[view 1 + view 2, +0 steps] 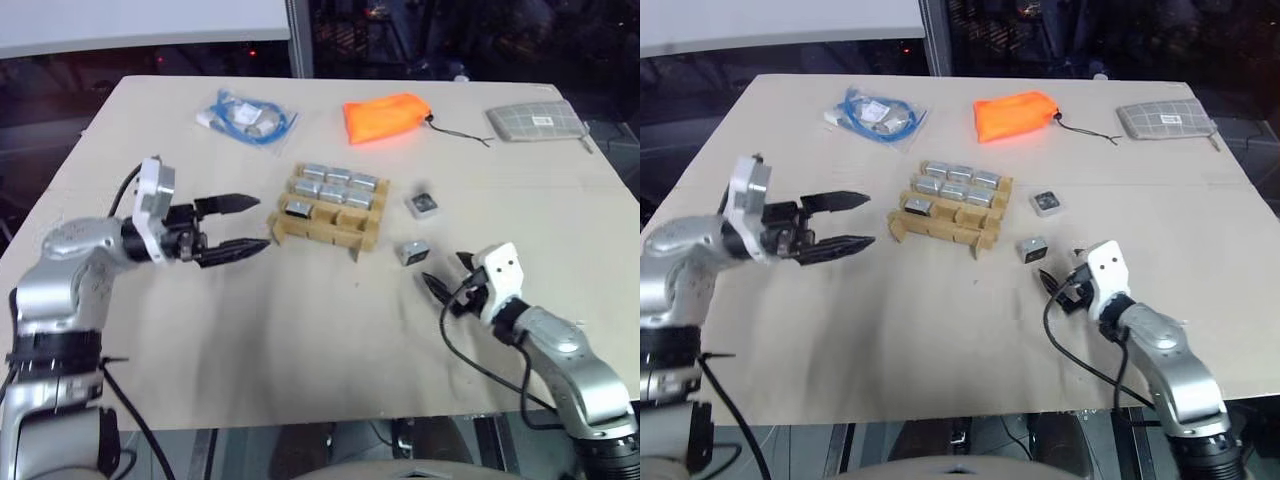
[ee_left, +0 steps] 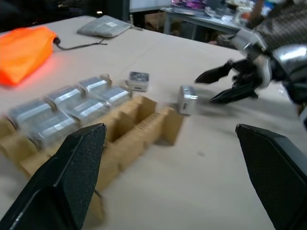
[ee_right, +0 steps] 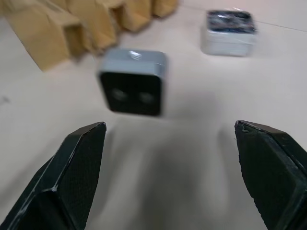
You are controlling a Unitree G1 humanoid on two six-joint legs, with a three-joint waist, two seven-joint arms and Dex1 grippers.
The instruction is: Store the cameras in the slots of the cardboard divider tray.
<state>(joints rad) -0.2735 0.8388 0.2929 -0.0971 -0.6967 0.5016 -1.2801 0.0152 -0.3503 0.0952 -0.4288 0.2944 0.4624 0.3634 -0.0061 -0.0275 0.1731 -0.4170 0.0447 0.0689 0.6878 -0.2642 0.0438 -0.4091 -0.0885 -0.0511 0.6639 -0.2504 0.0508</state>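
Note:
The cardboard divider tray (image 1: pixel 318 231) sits mid-table with several silver cameras (image 1: pixel 332 184) in its slots; two front slots stand empty. Two loose cameras lie to its right: one flat (image 1: pixel 423 204) and one on edge (image 1: pixel 412 251), its black lens face (image 3: pixel 132 95) turned toward my right gripper. My left gripper (image 1: pixel 262 222) hovers open just left of the tray, pointing at it, and holds nothing. My right gripper (image 1: pixel 445 270) is open and empty, low over the table just short of the nearer loose camera (image 3: pixel 132 81).
An orange pouch (image 1: pixel 385 117), a grey checked pouch (image 1: pixel 535 121) and a clear bag with a blue cable (image 1: pixel 245 117) lie along the far side. The tan table (image 1: pixel 300 350) is bare in front of the tray.

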